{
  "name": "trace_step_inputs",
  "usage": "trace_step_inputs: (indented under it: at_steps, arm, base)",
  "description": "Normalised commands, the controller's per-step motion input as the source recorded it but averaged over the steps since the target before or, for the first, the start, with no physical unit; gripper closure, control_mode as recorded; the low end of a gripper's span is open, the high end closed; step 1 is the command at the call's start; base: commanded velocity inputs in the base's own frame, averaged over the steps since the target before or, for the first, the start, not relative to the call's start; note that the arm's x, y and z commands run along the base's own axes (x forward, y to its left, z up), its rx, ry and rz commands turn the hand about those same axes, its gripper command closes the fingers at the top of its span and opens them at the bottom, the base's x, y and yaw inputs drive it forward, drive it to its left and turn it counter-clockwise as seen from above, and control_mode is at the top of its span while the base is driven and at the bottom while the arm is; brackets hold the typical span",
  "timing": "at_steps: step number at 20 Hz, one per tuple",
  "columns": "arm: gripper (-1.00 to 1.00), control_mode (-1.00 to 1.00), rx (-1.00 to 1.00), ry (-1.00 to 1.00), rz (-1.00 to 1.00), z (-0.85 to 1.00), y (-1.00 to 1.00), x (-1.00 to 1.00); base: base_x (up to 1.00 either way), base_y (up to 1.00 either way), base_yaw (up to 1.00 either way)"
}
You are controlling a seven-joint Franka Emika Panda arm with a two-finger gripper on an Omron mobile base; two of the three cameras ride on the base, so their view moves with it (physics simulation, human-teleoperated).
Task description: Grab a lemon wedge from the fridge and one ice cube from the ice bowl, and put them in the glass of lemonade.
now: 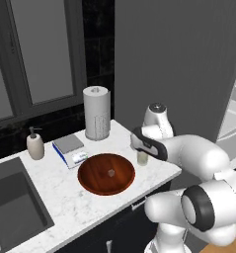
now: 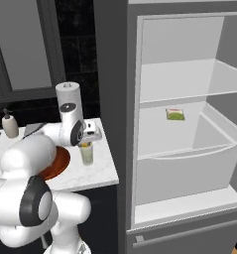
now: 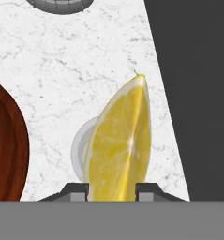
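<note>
**Lemon wedge over the glass, ice cube not yet fetched**

Lemon wedge (image 3: 118,145), a bright yellow slice with a pale rind edge, sits pinched between the two dark finger tips of the two-finger gripper (image 3: 111,190); the jaws are clamped on its lower end and its point sticks out away from the hand. Directly behind it in the hand view, peeking out at about nine o'clock from the wedge, is the round rim of the small clear tumbler of pale lemonade (image 3: 79,152), so the slice looks to be hanging right above the glass's mouth.

From the base views, the glass (image 2: 87,155) stands on the white marbled counter (image 1: 65,197) near its front corner, with the gripper (image 2: 88,135) just above it. At nine o'clock from the glass, just beside it, lies the wide, shallow reddish-brown wooden bowl (image 1: 106,174) with one tiny pale ice cube (image 1: 110,172) showing near its middle.

Further out, at about three o'clock from the counter, the tall matte grey fridge (image 2: 115,74) stands open, white shelves bare but for a small yellow-green item (image 2: 175,114) on the middle shelf.

My reading: the fridge errand is done and the wedge is carried over, but not dropped in. Left to do are releasing it into the lemonade, then picking a cube from the bowl and adding that too.
</note>
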Motion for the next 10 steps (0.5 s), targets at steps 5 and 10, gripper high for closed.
trace_step_inputs:
  at_steps: [5, 10]
  arm:
    - [1.00, -1.00, 0.00, -0.04, 0.00, 0.00, 0.00, -0.03]
    - [1.00, -1.00, 0.00, 0.03, 0.00, 0.00, 0.00, 0.11]
  base:
    - [0.00, 0.00, 0.00]
    - [0.00, 0.00, 0.00]
